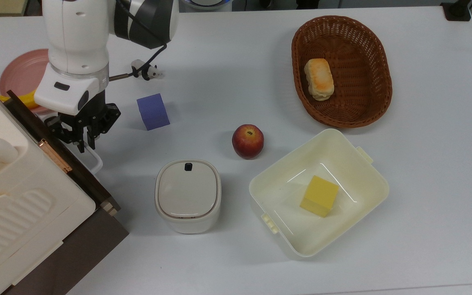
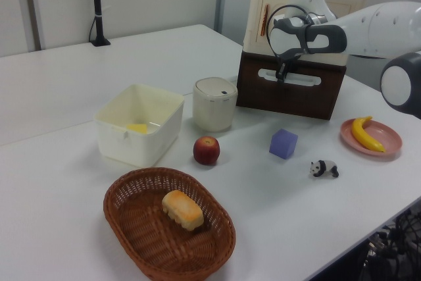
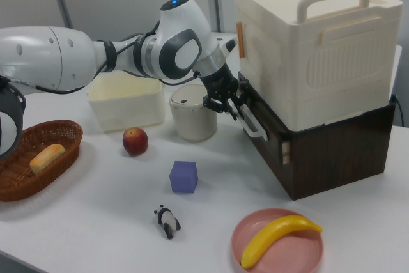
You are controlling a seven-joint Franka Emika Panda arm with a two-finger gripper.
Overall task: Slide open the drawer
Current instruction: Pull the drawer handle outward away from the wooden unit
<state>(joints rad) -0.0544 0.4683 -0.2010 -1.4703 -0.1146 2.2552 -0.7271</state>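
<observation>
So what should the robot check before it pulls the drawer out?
1. Gripper at the white loop handle of the drawer: ok, it sits right at the handle.
2. Fingers closed on the handle: ok, they grip it.
3. Drawer not yet far out: ok, its dark front is only slightly out from under the cream cabinet.
4. Room in front to slide: ok, the purple cube and lidded white pot stand apart from the handle.
5. Banana stays on its pink plate beside the drawer: ok.

pink plate partly hidden, perhaps by arm
</observation>
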